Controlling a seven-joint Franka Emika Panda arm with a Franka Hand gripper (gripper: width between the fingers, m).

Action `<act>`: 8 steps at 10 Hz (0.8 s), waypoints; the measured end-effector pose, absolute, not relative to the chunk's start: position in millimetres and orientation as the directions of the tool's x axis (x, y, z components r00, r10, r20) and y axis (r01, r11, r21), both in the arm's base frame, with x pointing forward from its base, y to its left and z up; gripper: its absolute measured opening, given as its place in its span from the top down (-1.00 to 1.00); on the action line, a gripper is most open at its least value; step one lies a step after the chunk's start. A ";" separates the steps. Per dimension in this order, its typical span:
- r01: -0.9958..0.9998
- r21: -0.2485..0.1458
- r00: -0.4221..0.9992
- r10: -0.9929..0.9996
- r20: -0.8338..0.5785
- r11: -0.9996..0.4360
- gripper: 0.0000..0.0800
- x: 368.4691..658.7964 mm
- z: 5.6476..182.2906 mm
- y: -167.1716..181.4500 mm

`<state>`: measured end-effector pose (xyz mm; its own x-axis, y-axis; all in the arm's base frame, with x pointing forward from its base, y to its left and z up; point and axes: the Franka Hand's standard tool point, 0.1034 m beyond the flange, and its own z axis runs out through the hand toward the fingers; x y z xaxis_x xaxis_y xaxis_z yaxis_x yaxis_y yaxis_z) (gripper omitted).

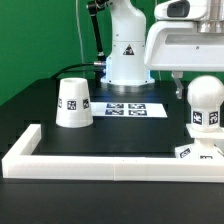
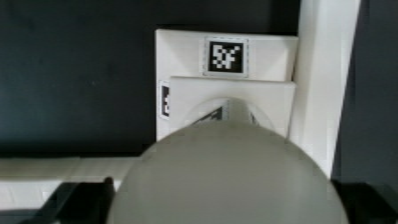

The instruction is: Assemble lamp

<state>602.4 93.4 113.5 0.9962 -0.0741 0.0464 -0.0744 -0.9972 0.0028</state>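
The white ball-shaped bulb (image 1: 204, 106) is at the exterior view's right, just over the flat square base (image 1: 196, 152); I cannot tell whether they touch. My gripper (image 1: 202, 90) comes down from above and is shut on the bulb. In the wrist view the bulb (image 2: 222, 165) fills the gap between my dark fingers (image 2: 75, 200), with my gripper (image 2: 221, 205) around it. The tagged base (image 2: 222, 60) lies beyond its tip. The truncated-cone shade (image 1: 74, 103) stands upright on the black table at the exterior view's left, apart from the gripper.
The marker board (image 1: 133, 108) lies in front of the robot's pedestal (image 1: 127, 60). A long white bar-shaped border (image 1: 100, 161) runs along the table's front and turns up its left side. It also shows in the wrist view (image 2: 331, 60), beside the base.
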 end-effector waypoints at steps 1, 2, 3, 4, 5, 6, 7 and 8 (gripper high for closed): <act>-0.133 -0.001 0.990 -0.133 0.046 -0.991 -0.45 602.4 113.5 93.8; -0.205 -0.005 0.978 -0.205 0.046 -0.979 -0.45 602.3 113.5 94.2; -0.291 -0.010 0.956 -0.291 0.044 -0.957 -0.45 601.9 113.7 95.4; -0.392 -0.020 0.919 -0.392 0.039 -0.920 -0.45 601.3 114.0 98.3; -0.489 -0.022 0.871 -0.490 0.031 -0.872 -0.45 600.0 114.0 100.2; -0.574 -0.027 0.818 -0.575 0.027 -0.818 -0.45 599.8 114.0 100.9; -0.625 -0.029 0.780 -0.626 0.024 -0.780 -0.45 599.6 113.9 101.7; -0.710 -0.037 0.703 -0.711 0.014 -0.703 -0.45 599.6 113.9 102.0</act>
<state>599.6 102.0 113.9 0.7032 -0.7108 0.0140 -0.7100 -0.7032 -0.0366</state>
